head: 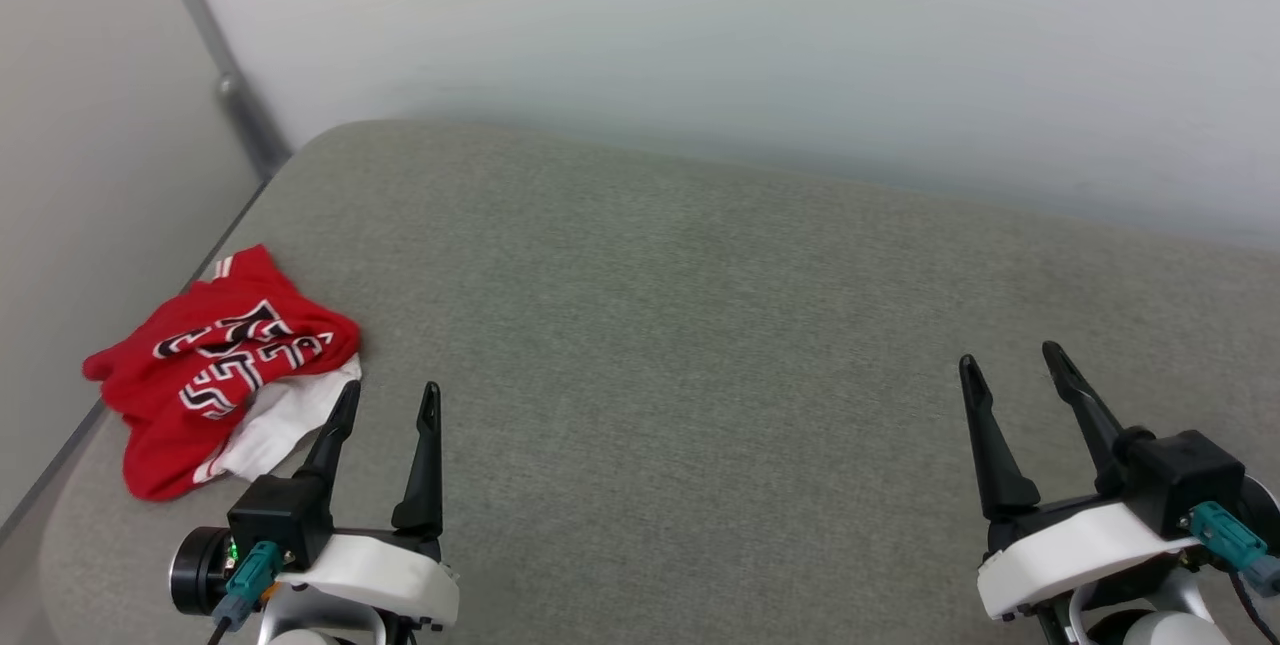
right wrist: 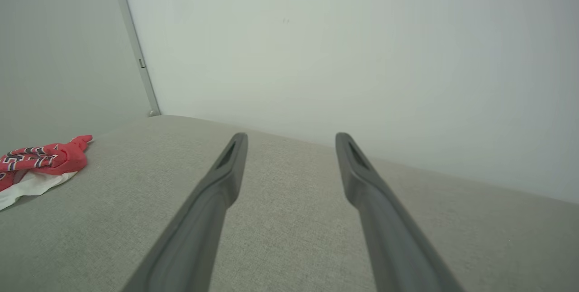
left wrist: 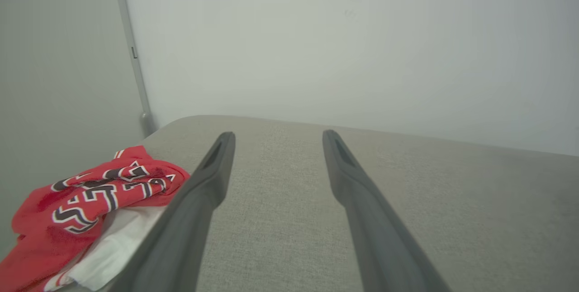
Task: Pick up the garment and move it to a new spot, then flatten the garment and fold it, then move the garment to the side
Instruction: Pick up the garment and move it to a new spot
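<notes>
Garment (head: 200, 375) lies crumpled just beside left tool (head: 390, 387), well apart from right tool (head: 1008, 355) (both spread wide, empty).

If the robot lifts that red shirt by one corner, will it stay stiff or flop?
Probably floppy: the shirt lies crumpled in soft folds, so it should drape. Likely light: it looks like thin cloth. Pushed, it would probably bunch up rather than slide on the woven surface.

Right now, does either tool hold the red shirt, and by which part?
Nothing is held. The left tool and right tool stand open and empty; the red jersey lies crumpled on the grey cushion.
</notes>
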